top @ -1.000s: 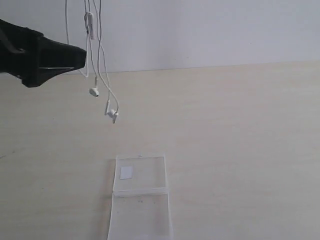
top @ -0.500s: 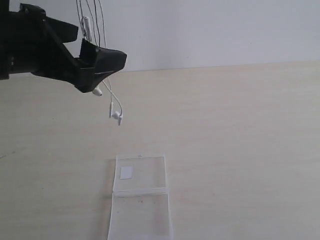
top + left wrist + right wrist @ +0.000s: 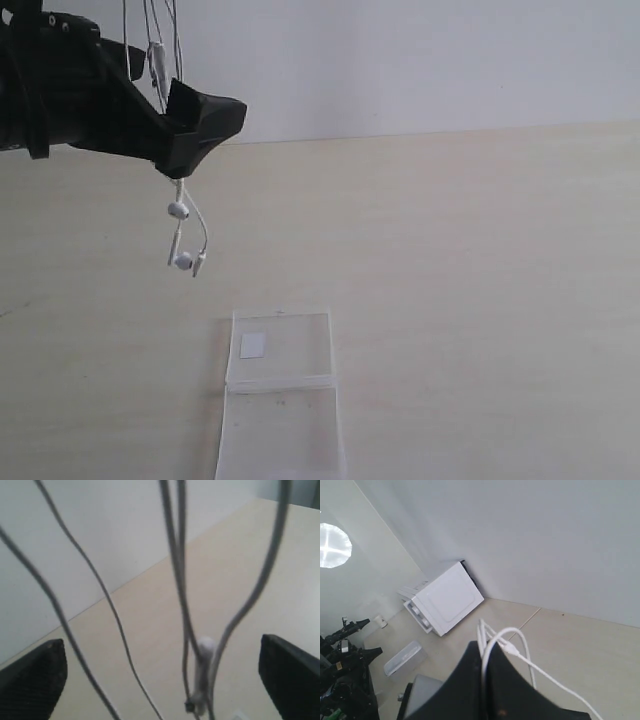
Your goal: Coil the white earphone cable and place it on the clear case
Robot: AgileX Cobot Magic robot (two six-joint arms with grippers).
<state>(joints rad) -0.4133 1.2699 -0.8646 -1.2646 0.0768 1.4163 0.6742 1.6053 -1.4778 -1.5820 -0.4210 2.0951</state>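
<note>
2 hinged halves of the clear case lie opened flat on the tabletop at the lower centre of the exterior view. A small white sticker sits on the farther half.

Up and to the left of the case, and apart from it, the white earphone cable hangs in the air. Its 2 earbuds dangle at the low end. Several strands rise out of the top of the frame, and the inline piece shows at the upper left.

The left claw stands wide open with the strands passing between its fingers. It grips nothing.

The right claw is out of the exterior view. Its own view shows it clamped on loops of the cable.

A plain wall lies behind.
</note>
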